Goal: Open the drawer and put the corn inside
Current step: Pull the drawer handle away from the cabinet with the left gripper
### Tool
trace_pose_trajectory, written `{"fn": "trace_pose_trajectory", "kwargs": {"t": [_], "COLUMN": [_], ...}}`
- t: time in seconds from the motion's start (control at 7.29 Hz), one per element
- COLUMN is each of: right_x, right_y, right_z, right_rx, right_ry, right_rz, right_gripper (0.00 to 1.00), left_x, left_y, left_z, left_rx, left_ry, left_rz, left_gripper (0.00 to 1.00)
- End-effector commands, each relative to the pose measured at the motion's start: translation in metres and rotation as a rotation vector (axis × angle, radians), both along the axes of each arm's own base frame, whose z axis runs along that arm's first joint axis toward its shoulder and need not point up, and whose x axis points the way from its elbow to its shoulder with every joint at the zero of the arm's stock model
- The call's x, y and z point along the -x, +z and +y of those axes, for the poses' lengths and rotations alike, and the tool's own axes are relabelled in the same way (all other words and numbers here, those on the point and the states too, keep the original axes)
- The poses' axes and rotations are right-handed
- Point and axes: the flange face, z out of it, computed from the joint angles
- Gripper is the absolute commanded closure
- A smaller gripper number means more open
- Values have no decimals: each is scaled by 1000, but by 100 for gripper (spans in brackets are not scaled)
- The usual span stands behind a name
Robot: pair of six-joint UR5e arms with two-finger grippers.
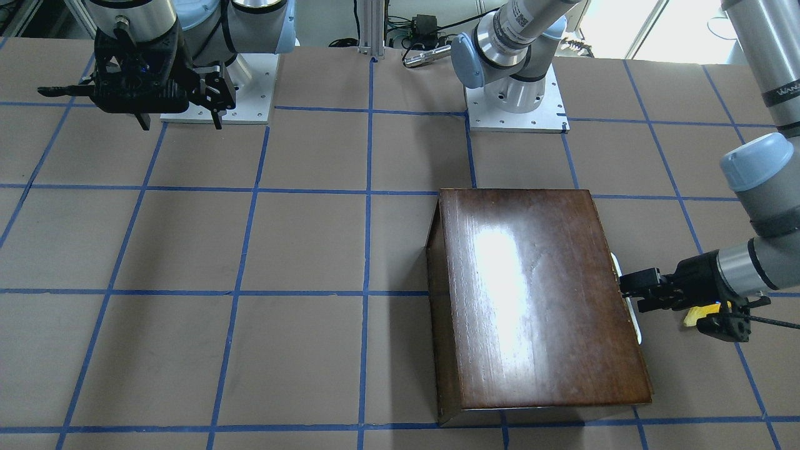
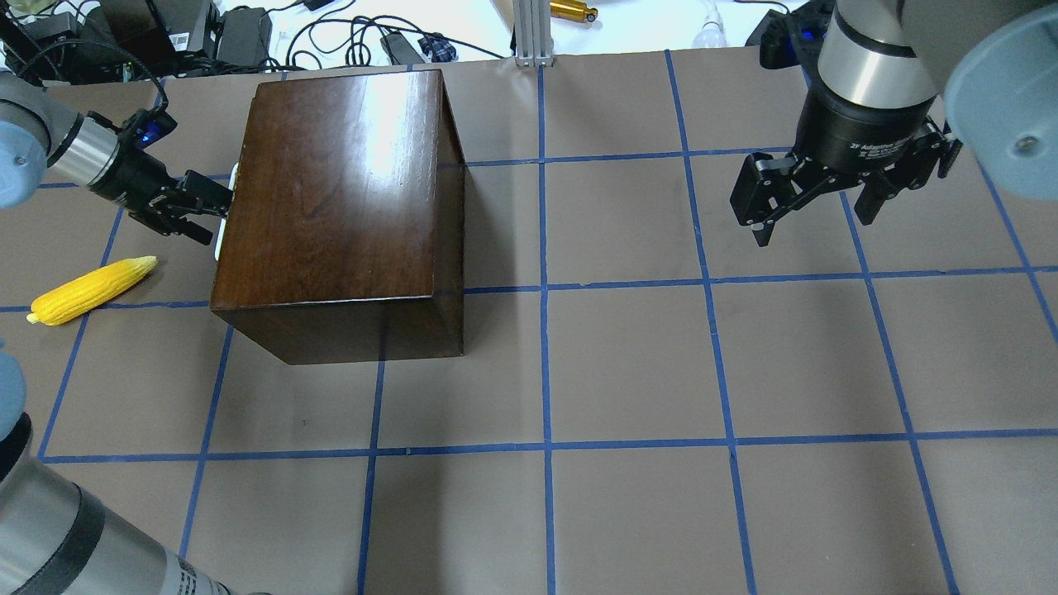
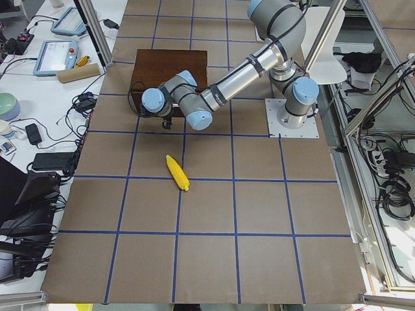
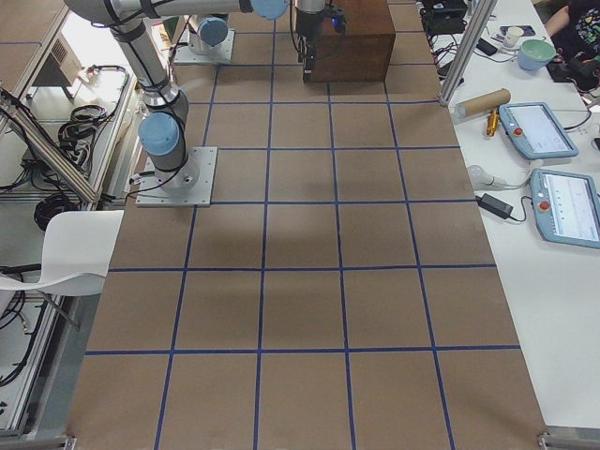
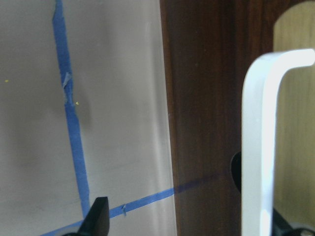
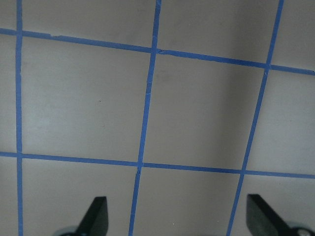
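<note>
The glossy dark-brown box [image 2: 339, 182] stands on the table with its drawer shut. The drawer's dark front panel [image 5: 202, 123] and white handle [image 5: 258, 147] fill the right half of the left wrist view. My left gripper [image 2: 216, 211] is open at the box's left face, and the handle lies between its fingers, close to one fingertip [image 5: 98, 216]. The yellow corn [image 2: 92, 289] lies on the table just beside that gripper, untouched. It shows in the left view [image 3: 177, 172] too. My right gripper [image 2: 814, 219] is open and empty, high over the table's right side.
The brown table [image 2: 628, 372] carries a grid of blue tape lines. Cables and devices lie beyond its far edge [image 2: 347, 33]. The two arm bases [image 1: 515, 106] stand at the robot's side.
</note>
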Motion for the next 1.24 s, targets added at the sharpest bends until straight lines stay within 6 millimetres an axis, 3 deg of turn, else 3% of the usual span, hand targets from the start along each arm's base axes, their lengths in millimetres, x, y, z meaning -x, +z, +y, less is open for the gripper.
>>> {"fn": "trace_pose_trajectory", "kwargs": {"t": [0.0, 0.27, 0.55, 1.1], "right_x": [0, 0, 0, 0], "right_y": [0, 0, 0, 0], "right_z": [0, 0, 0, 0], "right_rx": [1, 1, -1, 1], "right_ry": [0, 0, 0, 0], "right_rz": [0, 0, 1, 0], "right_gripper": [0, 0, 0, 0], "left_x": [-7, -10, -34, -63], "left_y": [2, 2, 1, 2], "left_z": [1, 2, 9, 17], "left_rx": [1, 0, -10, -4], "left_ry": [1, 3, 33, 67], "left_rz": [-11, -19, -33, -67], "left_gripper": [0, 0, 0, 0]}}
